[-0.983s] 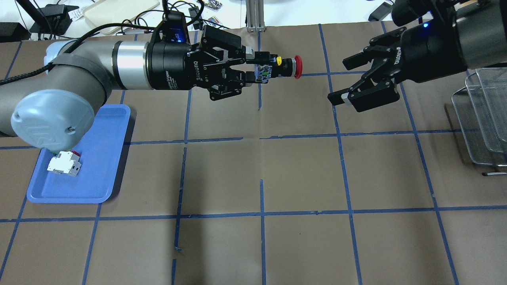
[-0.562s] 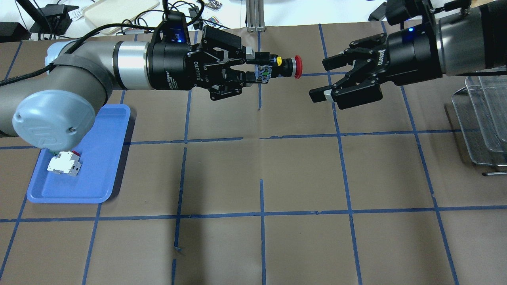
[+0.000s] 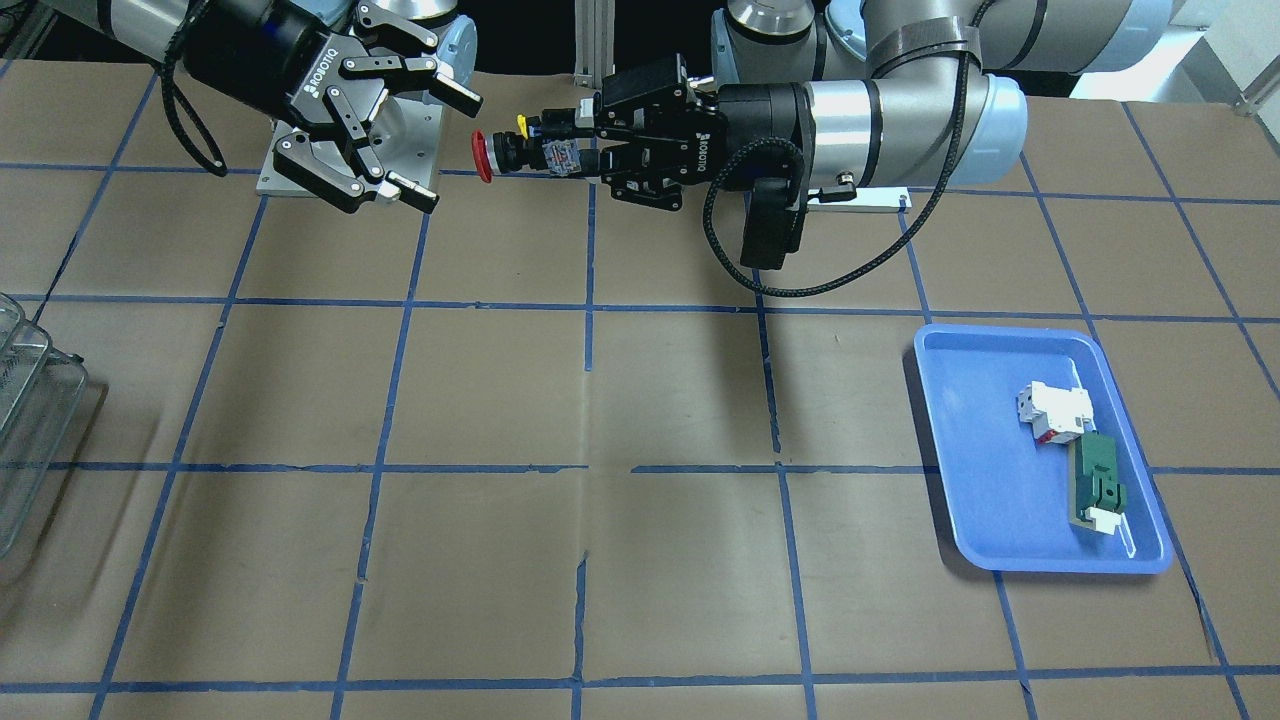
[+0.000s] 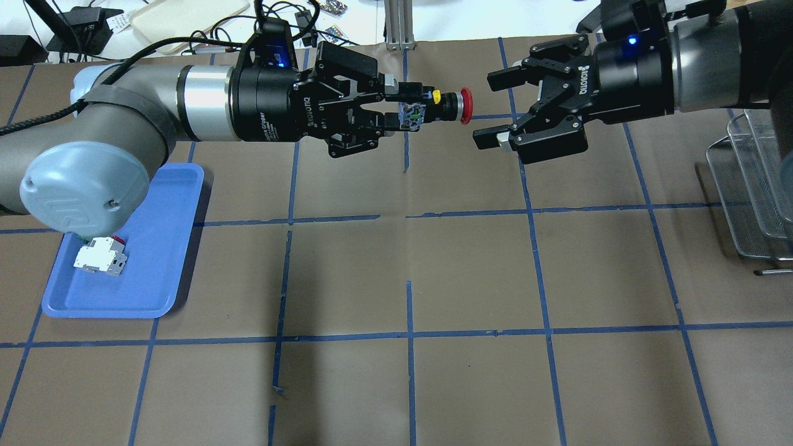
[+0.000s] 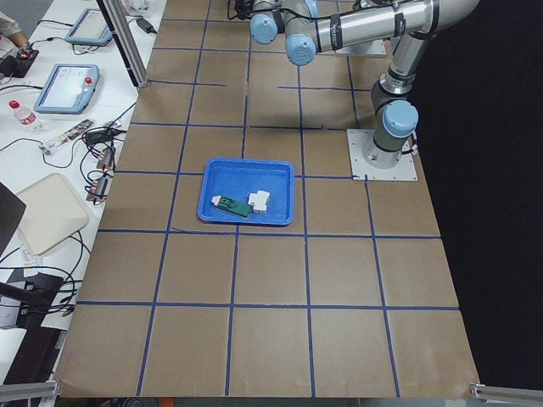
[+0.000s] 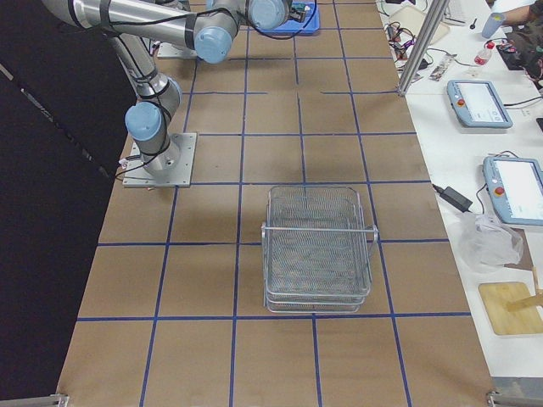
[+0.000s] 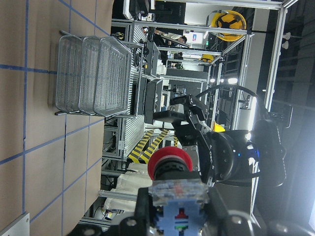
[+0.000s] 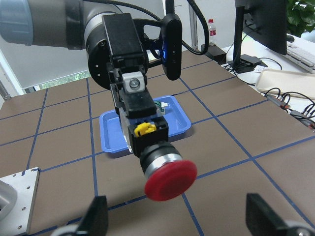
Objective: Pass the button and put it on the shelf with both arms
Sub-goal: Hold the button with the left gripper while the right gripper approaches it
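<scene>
My left gripper (image 4: 399, 105) is shut on the grey-blue rear block of the button (image 4: 449, 105) and holds it level above the table, red cap pointing at the right gripper. My right gripper (image 4: 492, 108) is open, its fingers spread just beyond the cap without touching it. The front-facing view shows the button (image 3: 500, 152) between the left gripper (image 3: 590, 145) and the right gripper (image 3: 445, 150). In the right wrist view the red cap (image 8: 170, 179) is close ahead. The wire shelf (image 4: 753, 186) stands at the table's right end and also shows in the exterior right view (image 6: 318, 246).
A blue tray (image 4: 179, 248) at the table's left holds a white blocky part (image 4: 99, 255) and a green part (image 3: 1095, 480). Brown paper with blue tape lines covers the table. A metal post (image 4: 396, 25) and cables sit at the far edge.
My right gripper has moved left and further back, toward the button's red cap, staying open. My left gripper and the button have not moved.
</scene>
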`<state>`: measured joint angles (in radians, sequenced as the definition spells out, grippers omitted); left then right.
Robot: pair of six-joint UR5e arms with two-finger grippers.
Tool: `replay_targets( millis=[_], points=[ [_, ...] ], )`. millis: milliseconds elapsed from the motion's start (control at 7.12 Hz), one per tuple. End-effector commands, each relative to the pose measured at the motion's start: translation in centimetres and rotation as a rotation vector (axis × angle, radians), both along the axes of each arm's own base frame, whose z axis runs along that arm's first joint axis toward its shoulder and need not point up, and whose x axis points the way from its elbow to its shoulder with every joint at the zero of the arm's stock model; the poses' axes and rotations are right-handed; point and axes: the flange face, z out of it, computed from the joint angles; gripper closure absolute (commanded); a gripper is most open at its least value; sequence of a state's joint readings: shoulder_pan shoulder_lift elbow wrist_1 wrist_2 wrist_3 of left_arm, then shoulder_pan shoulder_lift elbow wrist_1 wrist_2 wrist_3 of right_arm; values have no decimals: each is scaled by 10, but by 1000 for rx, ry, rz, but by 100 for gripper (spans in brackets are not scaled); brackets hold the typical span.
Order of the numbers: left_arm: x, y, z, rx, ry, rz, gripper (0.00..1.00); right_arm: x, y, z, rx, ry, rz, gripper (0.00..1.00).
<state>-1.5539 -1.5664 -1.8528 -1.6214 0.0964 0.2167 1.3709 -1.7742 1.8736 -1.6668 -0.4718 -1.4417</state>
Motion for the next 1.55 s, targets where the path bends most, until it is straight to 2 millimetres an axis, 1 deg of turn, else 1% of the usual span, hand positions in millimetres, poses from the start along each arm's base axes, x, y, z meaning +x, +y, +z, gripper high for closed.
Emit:
replay_targets(
  millis=[0,281,421,562,702,1124,1264,1405],
  points=[
    [0,1,1,-2,0,0,100,8,0,2,-59,-28,41,0],
    [0,1,2,-3,0,0,100,8,-2,3,-59,-41,39,0],
    [0,2,3,-4,0,0,100,11,-1,3,-59,-43,47,0],
    [0,1,3,-4,1,1,100,26,2,4,-62,-43,81,0],
    [0,2,4,-3,1,1,100,35,0,0,-52,-45,102,0],
    [0,1,4,-3,1,1,100,36,2,2,6,-53,73,0],
    [0,1,4,-1,1,1,100,36,2,3,1,-52,74,3],
    [0,2,4,-3,1,1,100,36,3,4,-4,-52,75,30]
  ],
)
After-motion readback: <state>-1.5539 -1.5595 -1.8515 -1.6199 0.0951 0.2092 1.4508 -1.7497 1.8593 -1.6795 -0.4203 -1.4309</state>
